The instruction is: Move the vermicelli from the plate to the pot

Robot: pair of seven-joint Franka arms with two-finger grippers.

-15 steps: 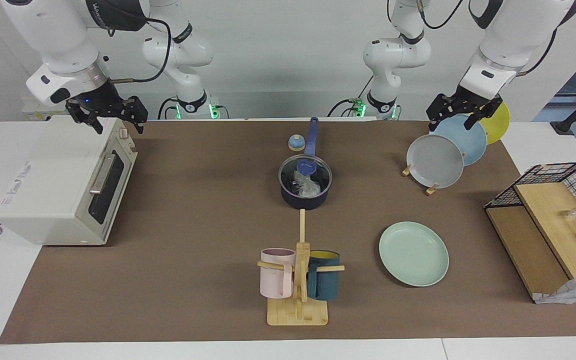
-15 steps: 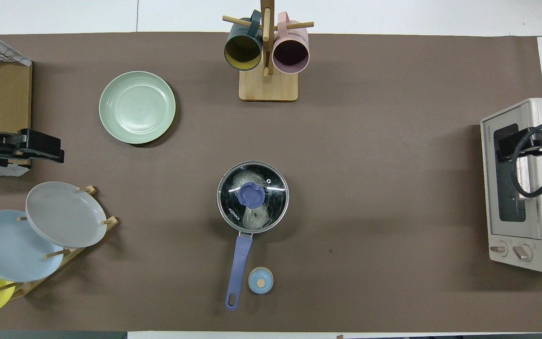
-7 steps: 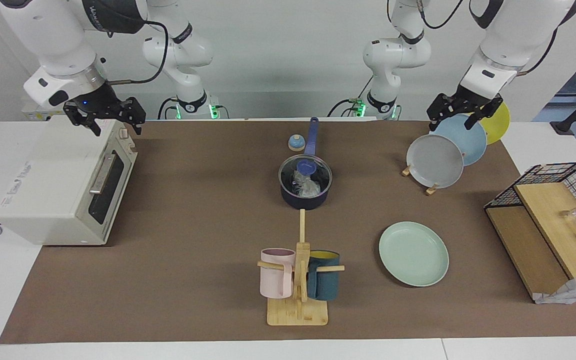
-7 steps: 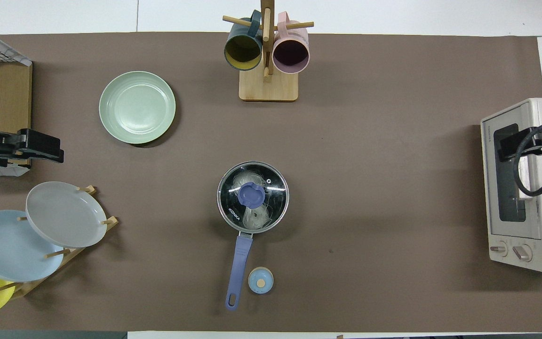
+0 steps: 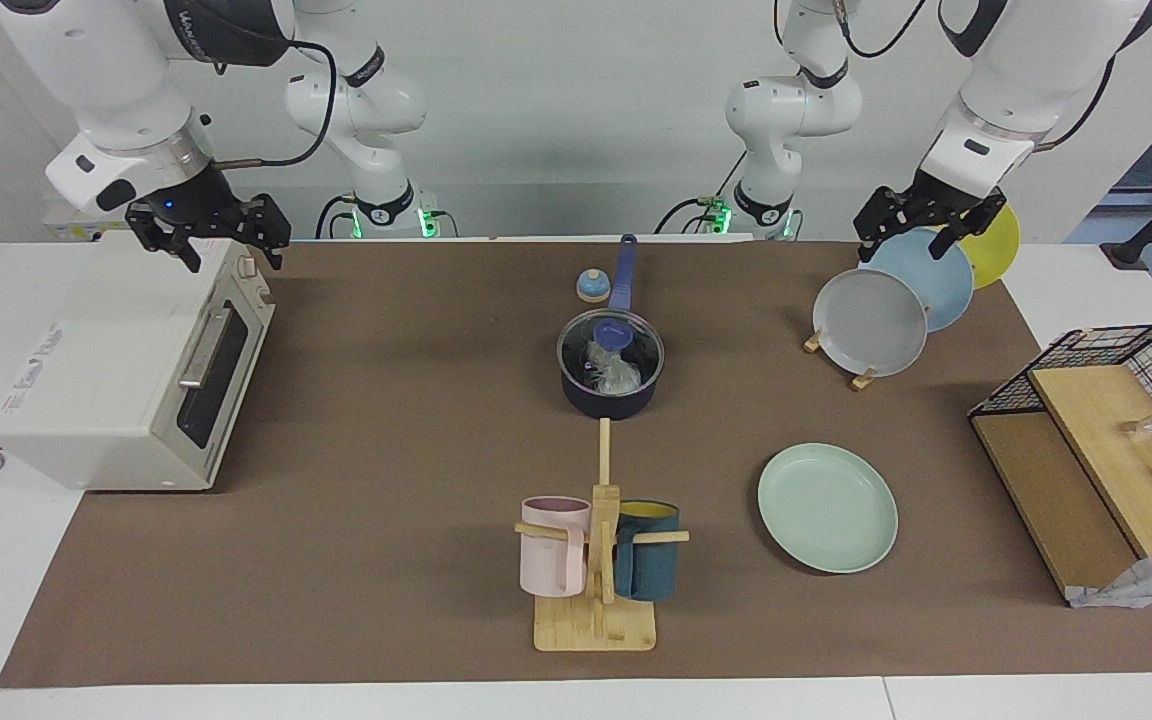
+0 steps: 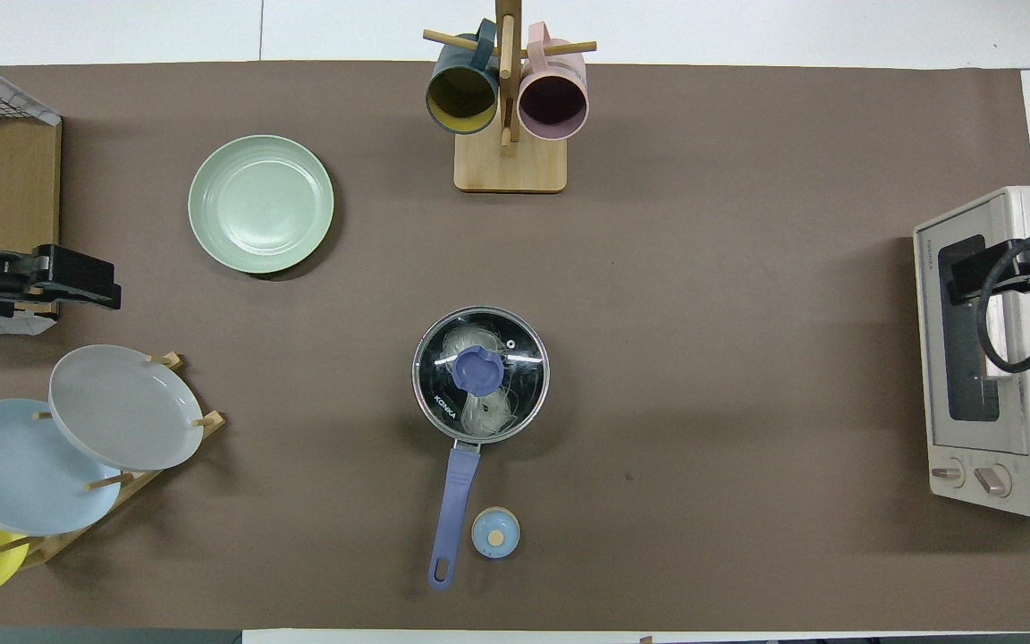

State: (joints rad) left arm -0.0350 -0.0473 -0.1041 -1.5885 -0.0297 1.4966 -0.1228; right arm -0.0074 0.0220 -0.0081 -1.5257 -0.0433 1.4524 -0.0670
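The vermicelli (image 6: 479,407) lies as a whitish, glassy tangle of thin strands inside the pot (image 5: 608,398), a small dark navy saucepan with a long blue handle pointing toward the robots, seen through a glass lid (image 6: 480,373) with a blue knob. The pale mint-green plate (image 5: 827,507) sits bare on the brown surface (image 5: 386,420). The left pincer (image 5: 924,215) hangs open and holding nothing over the plate rack (image 5: 861,375), well apart from the pot. The right pincer (image 5: 208,232) hangs over the toaster oven (image 5: 126,365), spread open and equally free.
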